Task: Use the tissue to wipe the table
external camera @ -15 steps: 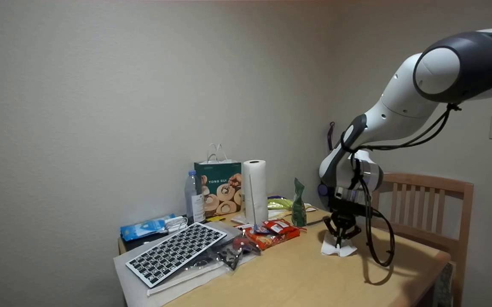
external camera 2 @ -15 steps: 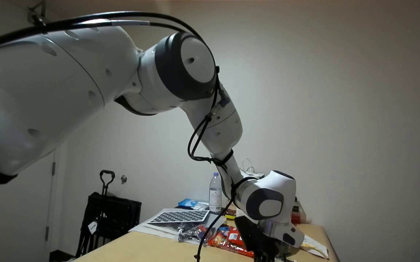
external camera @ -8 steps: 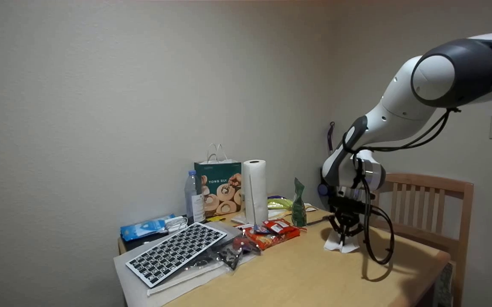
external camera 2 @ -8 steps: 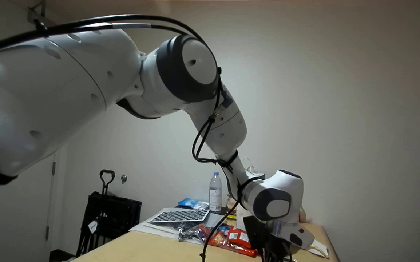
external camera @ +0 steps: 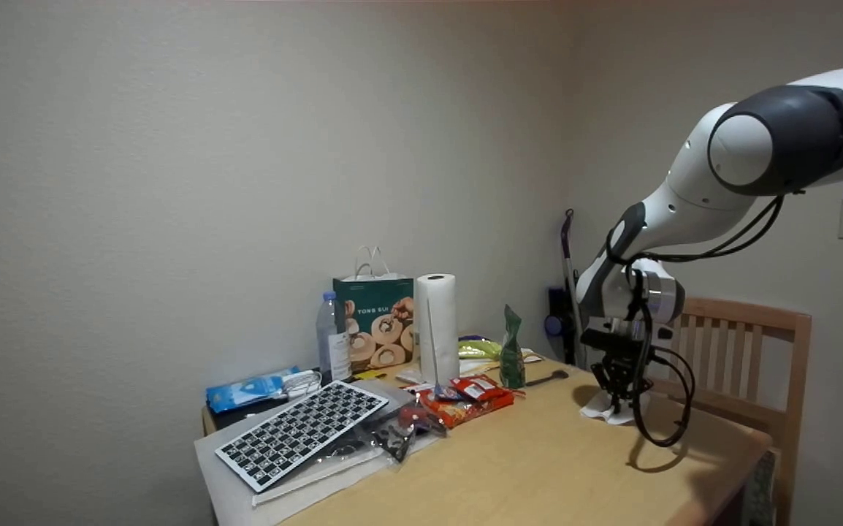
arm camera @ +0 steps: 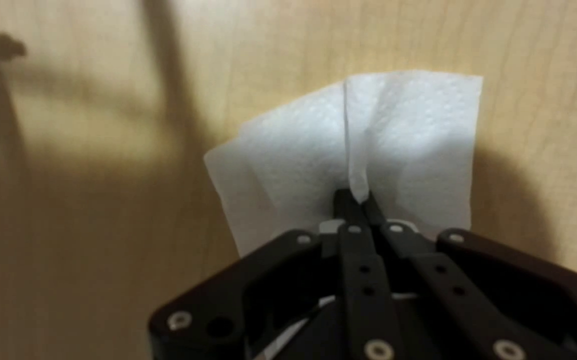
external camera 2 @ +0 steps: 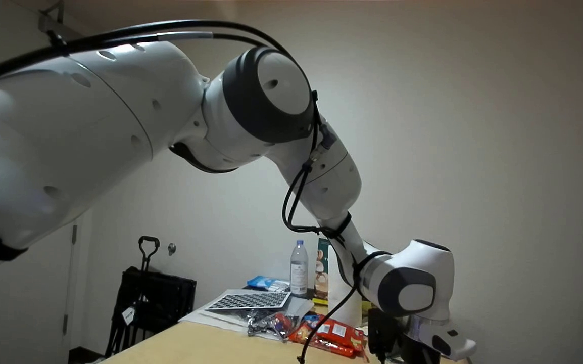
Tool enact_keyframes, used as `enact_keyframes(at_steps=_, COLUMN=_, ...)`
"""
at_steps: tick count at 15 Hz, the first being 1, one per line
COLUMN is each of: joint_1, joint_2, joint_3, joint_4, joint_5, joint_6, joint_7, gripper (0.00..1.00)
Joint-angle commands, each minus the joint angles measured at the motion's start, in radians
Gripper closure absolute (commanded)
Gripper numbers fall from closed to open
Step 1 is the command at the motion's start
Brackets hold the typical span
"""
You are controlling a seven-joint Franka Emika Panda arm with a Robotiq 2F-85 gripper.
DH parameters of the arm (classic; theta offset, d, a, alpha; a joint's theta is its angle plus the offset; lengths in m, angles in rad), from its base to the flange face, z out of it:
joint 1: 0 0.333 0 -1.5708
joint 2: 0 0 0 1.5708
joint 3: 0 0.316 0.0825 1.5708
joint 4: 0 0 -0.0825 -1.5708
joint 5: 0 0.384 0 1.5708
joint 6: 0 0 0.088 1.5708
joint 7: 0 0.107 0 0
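The tissue (arm camera: 298, 155) is a white textured paper sheet, pinched into a fold near its middle and spread out on both sides. My gripper (arm camera: 361, 200) is shut on that fold and points down at the table (arm camera: 268, 45). In an exterior view the tissue (external camera: 600, 410) lies at the table top under the gripper (external camera: 617, 405), towards the table's chair side. Whether all of it touches the wood I cannot tell. The light tan table (external camera 2: 210, 349) also shows in an exterior view where the fingertips and tissue are out of view.
Red snack bags (external camera: 469, 400), a green bag (external camera: 512, 351), a dark spoon-like thing (external camera: 549, 378) and a paper-towel roll (external camera: 437, 329) stand or lie left of the gripper. A checkered board (external camera: 301, 435) lies further left. A wooden chair (external camera: 746, 314) stands behind the arm, whose cable (external camera: 684, 394) hangs low.
My gripper has moved to the right and slightly towards the back in an exterior view, with the tissue dragged along under it. The dark spoon-like thing now shows more fully. The grip stays shut.
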Motion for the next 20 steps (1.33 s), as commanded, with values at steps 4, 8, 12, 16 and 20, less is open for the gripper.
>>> enact_keyframes(at_steps=4, joint_1=-0.012, joint_2=0.052, joint_3=-0.031, joint_4=0.070, joint_5=-0.014, joint_6=0.030, joint_7=0.098, gripper=1.00)
enact_keyframes(at_steps=8, joint_1=-0.053, joint_2=0.076, joint_3=-0.061, joint_4=0.100, joint_5=-0.009, joint_6=0.005, joint_7=0.191, gripper=1.00)
enact_keyframes(at_steps=12, joint_1=-0.070, joint_2=0.066, joint_3=-0.043, joint_4=0.095, joint_5=-0.022, joint_6=0.014, joint_7=0.164, gripper=1.00)
enact_keyframes(at_steps=16, joint_1=-0.051, joint_2=-0.003, joint_3=0.007, joint_4=0.049, joint_5=-0.049, joint_6=-0.022, joint_7=0.067, gripper=1.00)
enact_keyframes(at_steps=20, joint_1=-0.041, joint_2=-0.041, joint_3=0.053, joint_4=0.040, joint_5=-0.043, joint_6=-0.089, joint_7=-0.005, gripper=1.00)
